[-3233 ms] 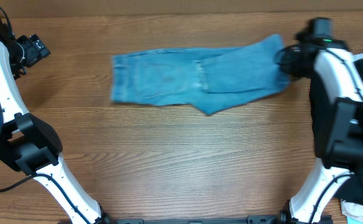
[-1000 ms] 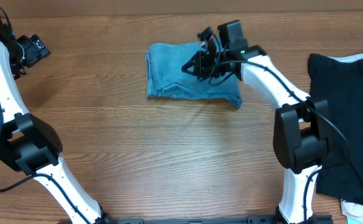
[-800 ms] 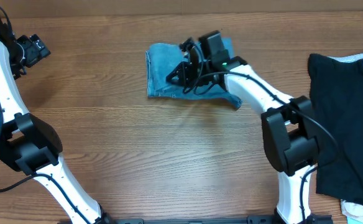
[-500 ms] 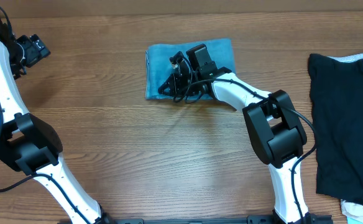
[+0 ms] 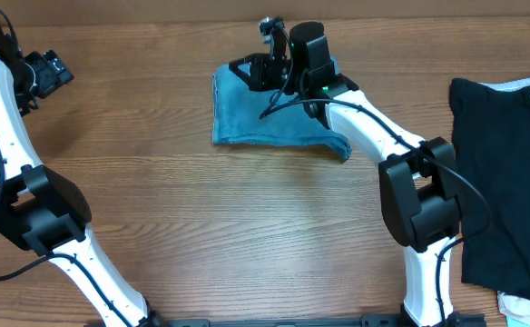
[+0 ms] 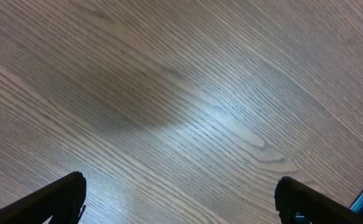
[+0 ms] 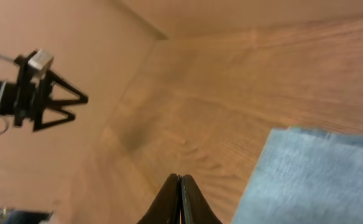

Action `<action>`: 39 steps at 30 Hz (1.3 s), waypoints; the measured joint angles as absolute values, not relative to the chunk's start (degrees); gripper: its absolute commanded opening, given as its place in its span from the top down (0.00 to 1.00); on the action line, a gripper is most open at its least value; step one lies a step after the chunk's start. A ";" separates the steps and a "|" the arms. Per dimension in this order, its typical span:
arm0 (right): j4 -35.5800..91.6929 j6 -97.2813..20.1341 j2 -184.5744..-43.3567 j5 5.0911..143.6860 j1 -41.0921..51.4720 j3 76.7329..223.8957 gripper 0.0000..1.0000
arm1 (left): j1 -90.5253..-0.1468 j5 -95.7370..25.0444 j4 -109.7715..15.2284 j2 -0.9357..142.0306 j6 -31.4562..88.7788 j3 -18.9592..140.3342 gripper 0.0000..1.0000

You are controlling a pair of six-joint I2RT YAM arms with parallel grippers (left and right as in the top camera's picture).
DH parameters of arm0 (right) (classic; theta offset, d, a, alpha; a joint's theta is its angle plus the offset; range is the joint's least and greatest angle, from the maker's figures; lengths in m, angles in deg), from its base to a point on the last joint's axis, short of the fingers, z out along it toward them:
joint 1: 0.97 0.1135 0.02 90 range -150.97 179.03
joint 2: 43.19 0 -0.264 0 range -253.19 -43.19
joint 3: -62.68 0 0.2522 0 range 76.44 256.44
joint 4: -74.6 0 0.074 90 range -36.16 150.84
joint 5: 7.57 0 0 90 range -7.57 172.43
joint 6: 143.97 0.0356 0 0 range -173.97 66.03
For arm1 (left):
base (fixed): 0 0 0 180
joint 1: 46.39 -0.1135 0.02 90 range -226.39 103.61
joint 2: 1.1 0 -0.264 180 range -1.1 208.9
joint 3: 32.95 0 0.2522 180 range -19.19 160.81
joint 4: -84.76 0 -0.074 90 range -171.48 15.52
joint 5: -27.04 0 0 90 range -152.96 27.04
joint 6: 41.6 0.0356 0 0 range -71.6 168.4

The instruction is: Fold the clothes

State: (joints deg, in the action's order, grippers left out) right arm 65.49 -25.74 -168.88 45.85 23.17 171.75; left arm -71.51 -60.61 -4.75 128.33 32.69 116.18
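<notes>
Folded jeans (image 5: 265,123) lie far centre, with open table (image 5: 247,236) nearer. Right gripper (image 5: 240,67), pressed together and empty, has lifted off the denim toward its far-left corner. Left gripper (image 5: 54,71) is spread, far left.

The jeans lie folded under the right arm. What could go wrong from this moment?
The right hand, shut and empty, is over the top edge of the jeans; pulling back, it might drag the fold open.
One corner sticks out at the lower right, so the fold looks uneven and may loosen.
The black garment lies beside the right arm; a wide swing could catch it.
</notes>
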 measured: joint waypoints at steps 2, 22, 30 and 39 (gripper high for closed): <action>68.44 -24.37 -170.45 47.08 23.17 171.77 0.96 | -71.51 -60.63 -4.77 128.33 32.69 116.18 0.00; 64.66 -17.72 -184.09 43.17 22.97 185.10 0.00 | -71.51 -60.63 -4.77 128.33 32.69 116.18 0.00; 59.06 -17.72 -174.67 36.24 -0.04 187.35 0.00 | -71.51 -60.63 -6.89 128.33 32.69 116.18 0.00; 58.91 -17.74 -174.67 35.69 -7.34 187.35 0.00 | -68.08 -38.47 -12.62 128.33 34.22 116.18 0.96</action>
